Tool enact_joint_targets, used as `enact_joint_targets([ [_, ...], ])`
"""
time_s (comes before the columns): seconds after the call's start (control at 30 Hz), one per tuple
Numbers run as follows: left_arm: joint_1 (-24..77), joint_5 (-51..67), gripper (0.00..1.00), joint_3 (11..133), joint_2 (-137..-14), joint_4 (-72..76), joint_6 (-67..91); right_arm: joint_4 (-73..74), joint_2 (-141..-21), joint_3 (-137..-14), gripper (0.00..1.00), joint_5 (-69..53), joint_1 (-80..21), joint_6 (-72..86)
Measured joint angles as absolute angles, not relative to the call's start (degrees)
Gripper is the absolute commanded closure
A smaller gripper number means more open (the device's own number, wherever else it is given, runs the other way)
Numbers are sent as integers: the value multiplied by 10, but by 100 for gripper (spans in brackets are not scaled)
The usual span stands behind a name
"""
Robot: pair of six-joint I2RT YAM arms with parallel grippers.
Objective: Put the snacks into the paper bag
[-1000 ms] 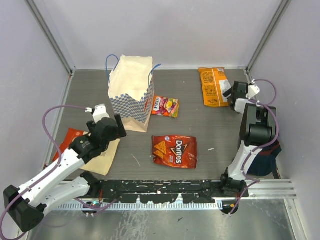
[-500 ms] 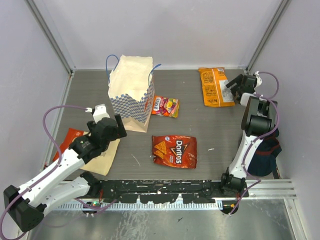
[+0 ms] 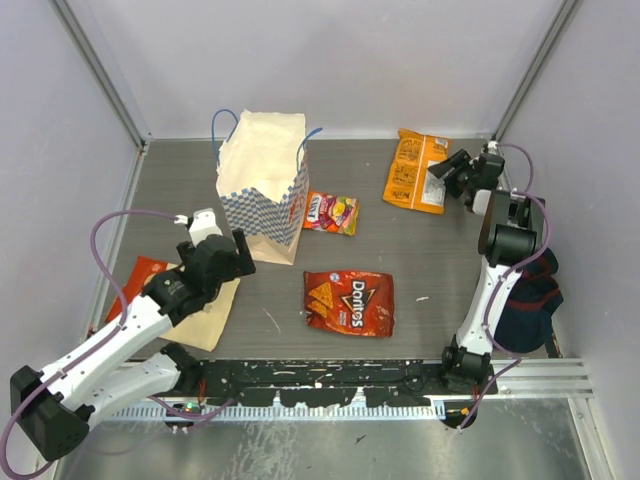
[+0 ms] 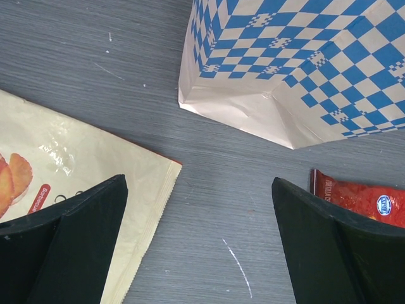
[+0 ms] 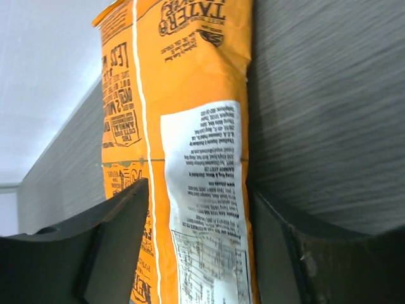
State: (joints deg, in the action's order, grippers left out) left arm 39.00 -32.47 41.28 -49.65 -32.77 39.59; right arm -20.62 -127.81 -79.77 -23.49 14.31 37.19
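Well, the orange pack (image 5: 190, 158) sits between closing right fingers (image 5: 120, 240).

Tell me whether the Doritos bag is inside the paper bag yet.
No, the Doritos bag lies flat on the table, apart from the paper bag.

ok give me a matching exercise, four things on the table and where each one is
1 orange pack
2 Doritos bag
3 candy pack
4 paper bag

a standing upright, back left
b lying at the back right
c lying flat, front middle
d lying beside the paper bag's base

Pairs: 1-b, 2-c, 3-d, 4-a
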Motion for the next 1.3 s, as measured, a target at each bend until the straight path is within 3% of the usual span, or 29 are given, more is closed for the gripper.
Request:
enact_joint_targets([
  [0.13, 390, -323, 2, 413, -502, -328, 396, -227, -1295, -800, 48, -271, 139, 380],
  [0.2, 390, -321, 2, 413, -503, -327, 396, -237, -1301, -800, 78, -280, 138, 386],
  [0.23, 390, -321, 2, 413, -503, -327, 396, -239, -1305, -800, 86, -282, 138, 388],
  [0.37, 390, -320, 2, 413, -504, -324, 396, -237, -1319, -802, 98, -300, 138, 395],
  [0.63, 390, -319, 2, 413, -504, -323, 396, -219, -1293, -780, 99, -284, 124, 391],
  [1.3, 390, -351, 2, 413, -412, -351, 413, -8, -894, -773, 99, -80, -34, 282],
])
